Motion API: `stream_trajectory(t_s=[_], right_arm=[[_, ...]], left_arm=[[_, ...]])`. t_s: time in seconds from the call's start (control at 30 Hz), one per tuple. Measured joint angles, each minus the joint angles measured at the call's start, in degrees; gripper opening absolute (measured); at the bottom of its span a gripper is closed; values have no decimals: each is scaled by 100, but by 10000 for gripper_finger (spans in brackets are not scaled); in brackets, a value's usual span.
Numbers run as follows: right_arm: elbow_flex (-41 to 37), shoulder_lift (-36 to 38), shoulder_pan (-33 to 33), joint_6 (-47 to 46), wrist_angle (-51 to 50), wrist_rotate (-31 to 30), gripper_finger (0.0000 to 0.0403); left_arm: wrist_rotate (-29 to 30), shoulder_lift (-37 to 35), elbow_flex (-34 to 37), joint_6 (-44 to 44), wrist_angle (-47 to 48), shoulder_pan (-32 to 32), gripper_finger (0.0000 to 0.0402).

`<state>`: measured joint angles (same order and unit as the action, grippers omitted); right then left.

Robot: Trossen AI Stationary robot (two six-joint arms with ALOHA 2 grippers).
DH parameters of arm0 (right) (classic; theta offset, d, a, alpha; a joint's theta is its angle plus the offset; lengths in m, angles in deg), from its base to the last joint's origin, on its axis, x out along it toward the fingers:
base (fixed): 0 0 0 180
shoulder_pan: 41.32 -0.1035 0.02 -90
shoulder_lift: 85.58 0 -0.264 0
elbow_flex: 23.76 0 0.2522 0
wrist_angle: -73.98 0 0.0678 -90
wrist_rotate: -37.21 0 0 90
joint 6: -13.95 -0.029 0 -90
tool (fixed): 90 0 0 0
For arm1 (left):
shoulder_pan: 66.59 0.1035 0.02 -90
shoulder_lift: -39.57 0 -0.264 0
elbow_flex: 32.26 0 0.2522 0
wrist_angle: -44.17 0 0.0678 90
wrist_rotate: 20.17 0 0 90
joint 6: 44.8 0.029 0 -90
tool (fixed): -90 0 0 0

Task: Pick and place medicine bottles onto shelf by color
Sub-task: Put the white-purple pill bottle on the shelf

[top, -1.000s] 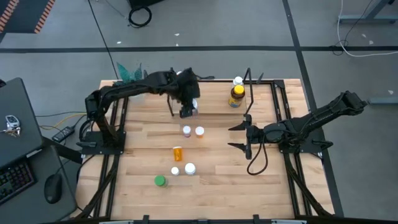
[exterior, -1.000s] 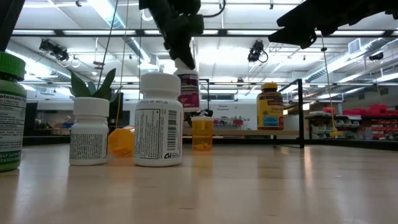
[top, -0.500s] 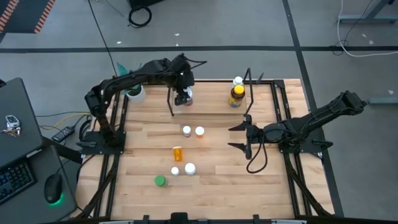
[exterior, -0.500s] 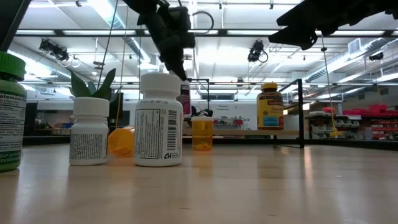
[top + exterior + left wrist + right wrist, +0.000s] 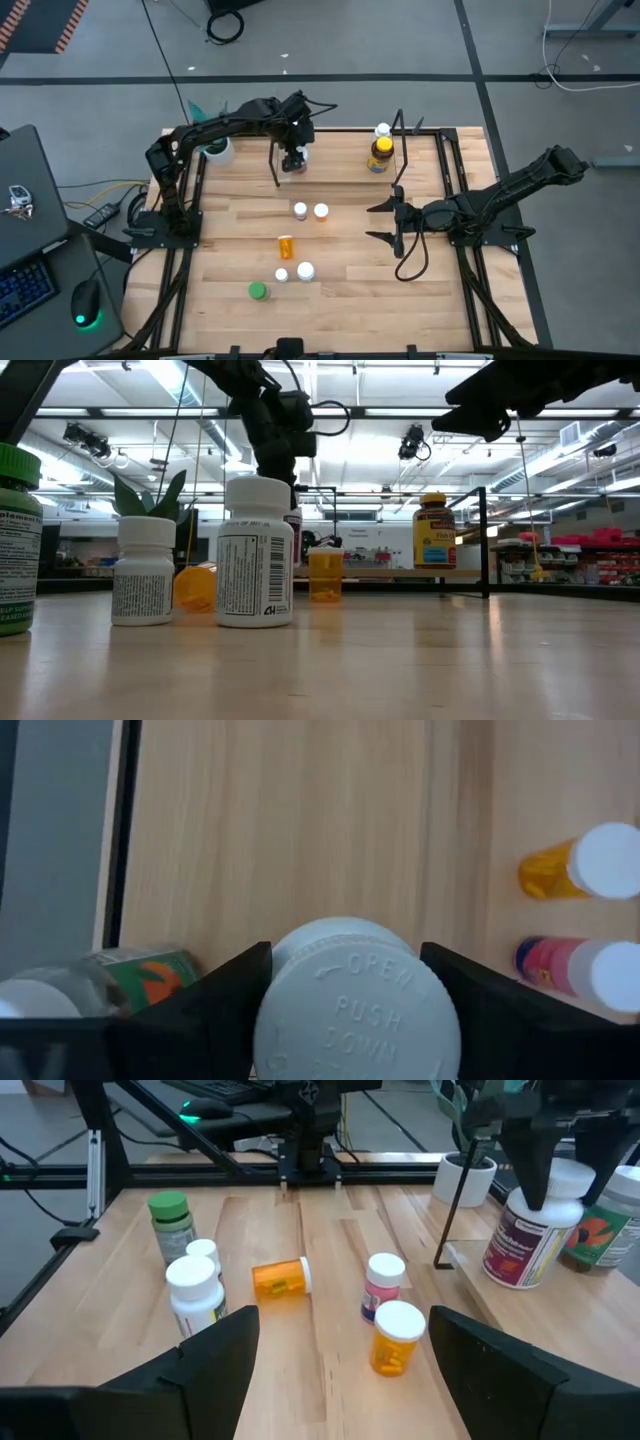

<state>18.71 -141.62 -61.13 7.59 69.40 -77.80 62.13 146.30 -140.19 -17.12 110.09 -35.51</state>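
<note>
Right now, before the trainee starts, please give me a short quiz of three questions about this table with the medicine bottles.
1. True or false: the orange translucent pill bottle lies on its side.
2. Which gripper is at the white-capped, magenta-labelled bottle by the black metal-rod shelf? A left, B right.
3. In the high view, what colour is the cap of the lowest round bottle?
Key: 1 true; 2 A, the left gripper; 3 green.

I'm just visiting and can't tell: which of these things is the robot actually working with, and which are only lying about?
Part of the job:
- medicine bottles
- shelf
- left gripper, at a white-capped bottle
- right gripper, waiting

Just lying about:
- potted plant
- computer mouse
</note>
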Motion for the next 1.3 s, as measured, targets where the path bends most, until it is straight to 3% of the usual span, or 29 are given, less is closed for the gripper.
stream_trajectory(t_s=[0.23,0.47,0.63,1.3], right_arm=[[0,-17,0,8,16,-1,299],[0,-17,0,8,16,-2,299],[0,-17,0,8,16,0,299],[0,-17,0,8,16,0,299]], left_arm=[[500,-13,-2,4,69,-83,274],[1242,-13,-2,81,24,-310,326],[1372,-24,-2,152,20,-366,350],[2629,-26,-2,1099,-151,-595,352]])
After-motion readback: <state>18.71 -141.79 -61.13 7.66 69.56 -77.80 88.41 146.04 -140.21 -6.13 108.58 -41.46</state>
